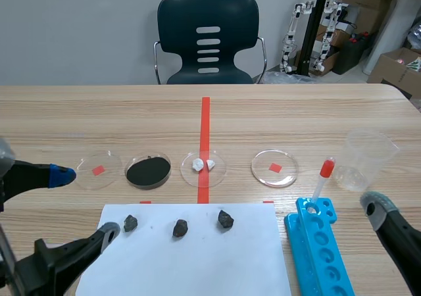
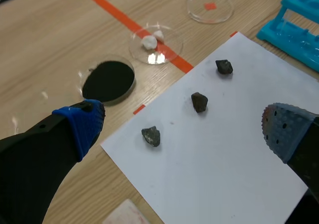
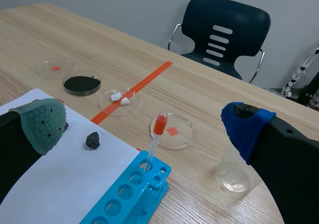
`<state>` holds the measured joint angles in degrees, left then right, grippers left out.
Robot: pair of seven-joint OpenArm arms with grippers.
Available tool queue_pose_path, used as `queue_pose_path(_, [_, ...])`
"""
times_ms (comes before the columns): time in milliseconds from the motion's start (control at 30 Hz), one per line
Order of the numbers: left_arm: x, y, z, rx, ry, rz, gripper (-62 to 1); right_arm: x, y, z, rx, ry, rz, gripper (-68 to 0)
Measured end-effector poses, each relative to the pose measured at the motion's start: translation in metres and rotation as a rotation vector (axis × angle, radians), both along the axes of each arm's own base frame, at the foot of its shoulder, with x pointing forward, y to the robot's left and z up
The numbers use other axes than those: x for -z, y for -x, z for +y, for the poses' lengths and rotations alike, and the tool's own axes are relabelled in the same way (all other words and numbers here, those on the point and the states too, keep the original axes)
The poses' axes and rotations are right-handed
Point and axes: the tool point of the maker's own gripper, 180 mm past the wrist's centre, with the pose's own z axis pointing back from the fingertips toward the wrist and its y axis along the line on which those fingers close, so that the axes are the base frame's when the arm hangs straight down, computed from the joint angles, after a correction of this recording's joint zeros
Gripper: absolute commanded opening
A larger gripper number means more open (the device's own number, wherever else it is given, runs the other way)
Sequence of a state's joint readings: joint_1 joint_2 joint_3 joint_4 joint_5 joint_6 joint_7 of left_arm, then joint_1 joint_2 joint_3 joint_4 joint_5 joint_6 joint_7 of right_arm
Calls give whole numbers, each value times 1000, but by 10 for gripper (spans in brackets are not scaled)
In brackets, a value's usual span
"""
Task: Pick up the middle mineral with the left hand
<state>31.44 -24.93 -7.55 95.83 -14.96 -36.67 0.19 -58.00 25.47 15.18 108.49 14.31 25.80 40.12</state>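
Three dark minerals lie in a row on a white sheet of paper (image 1: 197, 263): the left one (image 1: 130, 223), the middle one (image 1: 180, 228) and the right one (image 1: 225, 219). My left gripper (image 1: 85, 204) stands open at the sheet's left corner, nothing between its fingers. In the left wrist view the left mineral lies just ahead of the left gripper (image 2: 184, 129), the middle mineral and the right one (image 2: 224, 66) farther off. My right gripper (image 3: 144, 127) is open and empty near the table's right front, with the blue rack ahead of it.
Beyond the paper stand several petri dishes: an empty one (image 1: 97, 170), one with black powder (image 1: 148, 171), one with white lumps (image 1: 203, 166), another empty one (image 1: 274, 168). A blue rack (image 1: 322, 243) holds a red-topped pipette (image 1: 321, 181). A clear cup (image 1: 365, 159) stands right.
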Motion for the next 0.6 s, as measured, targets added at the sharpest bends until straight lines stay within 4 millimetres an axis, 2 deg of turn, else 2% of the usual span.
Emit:
queue_pose_path(100, [-4,-14,2,-42,36,39,14,1,0,0,-1,3,3,4])
queue_pose_path(233, [-1,-36,21,-190,28,96,14,2,0,0,0,6,9,4])
queue_pose_path(600, [27,-57,27,-359,-39,408,14,2,0,0,0,6,9,4])
